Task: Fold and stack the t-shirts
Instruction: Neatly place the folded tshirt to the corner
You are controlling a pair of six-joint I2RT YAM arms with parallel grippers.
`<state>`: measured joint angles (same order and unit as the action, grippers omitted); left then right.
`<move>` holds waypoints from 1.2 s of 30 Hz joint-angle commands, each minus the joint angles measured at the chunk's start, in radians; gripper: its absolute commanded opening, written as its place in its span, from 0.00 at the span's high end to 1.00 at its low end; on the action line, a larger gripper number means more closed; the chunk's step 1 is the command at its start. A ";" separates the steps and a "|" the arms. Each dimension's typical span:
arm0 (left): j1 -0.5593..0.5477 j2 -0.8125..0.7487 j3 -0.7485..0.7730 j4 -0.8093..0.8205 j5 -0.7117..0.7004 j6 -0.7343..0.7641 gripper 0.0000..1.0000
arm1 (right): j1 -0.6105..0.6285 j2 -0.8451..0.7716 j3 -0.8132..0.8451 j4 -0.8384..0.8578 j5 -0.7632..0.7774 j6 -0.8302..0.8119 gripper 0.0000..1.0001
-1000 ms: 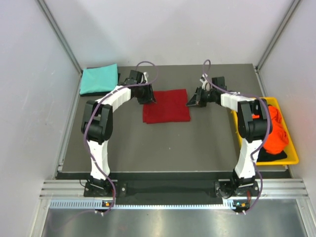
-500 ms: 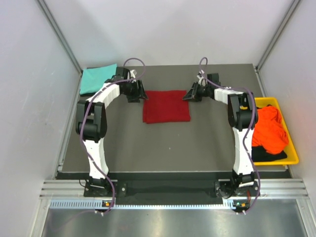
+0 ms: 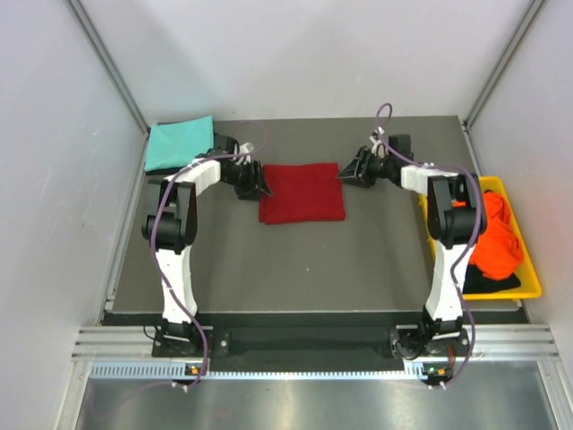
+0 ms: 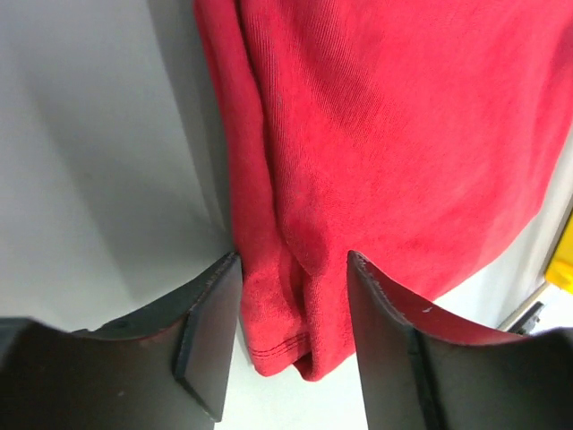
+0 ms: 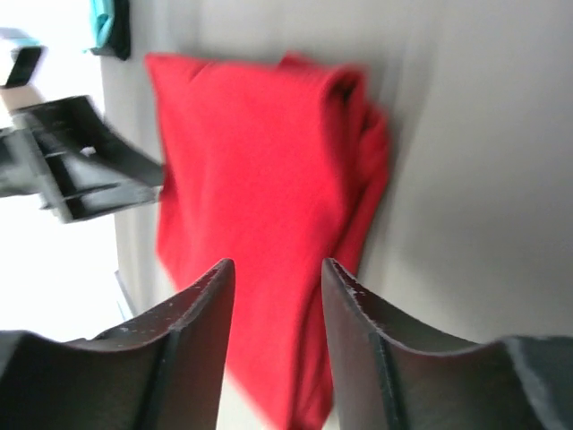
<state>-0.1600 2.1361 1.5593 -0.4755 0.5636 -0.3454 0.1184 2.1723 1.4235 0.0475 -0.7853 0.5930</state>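
On the dark desk (image 3: 295,260), between white walls, you see the folded dark red t-shirt (image 3: 302,193) lying flat. The left end effector (image 4: 293,260) is released, its 2 fingers straddling the shirt's left edge. The right end effector (image 5: 276,264) is released just beside the right edge. The teal t-shirt (image 3: 179,143) lies folded at the far-left corner.

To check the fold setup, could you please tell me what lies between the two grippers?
The folded red shirt lies flat between the left gripper and the right gripper, spanning the whole stretch; the top view shows it.
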 commanded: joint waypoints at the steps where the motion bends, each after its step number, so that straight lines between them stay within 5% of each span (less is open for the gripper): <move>1: -0.010 -0.008 -0.037 0.081 0.050 -0.004 0.46 | -0.011 -0.156 -0.082 0.045 0.006 -0.019 0.53; 12: -0.009 -0.016 -0.127 0.175 0.163 -0.127 0.91 | 0.000 -0.350 -0.385 -0.044 0.119 -0.137 0.45; 13: -0.009 -0.019 -0.128 0.169 0.160 -0.133 0.91 | 0.004 -0.348 -0.405 -0.044 0.126 -0.145 0.44; 17: -0.010 -0.076 -0.127 0.091 0.085 -0.107 0.54 | 0.015 -0.332 -0.422 -0.073 0.139 -0.192 0.42; 18: -0.010 -0.091 -0.140 0.077 0.064 -0.101 0.52 | 0.015 -0.330 -0.423 -0.074 0.138 -0.196 0.42; 30: -0.045 -0.183 -0.308 0.087 0.027 -0.086 0.49 | 0.059 -0.296 -0.391 -0.057 0.150 -0.197 0.41; 36: -0.052 -0.243 -0.331 0.025 -0.126 -0.060 0.46 | 0.078 -0.304 -0.403 -0.067 0.176 -0.200 0.42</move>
<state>-0.2081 1.9556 1.2480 -0.3809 0.5453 -0.4416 0.1768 1.8603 1.0035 -0.0227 -0.6437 0.4240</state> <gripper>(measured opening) 0.534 0.584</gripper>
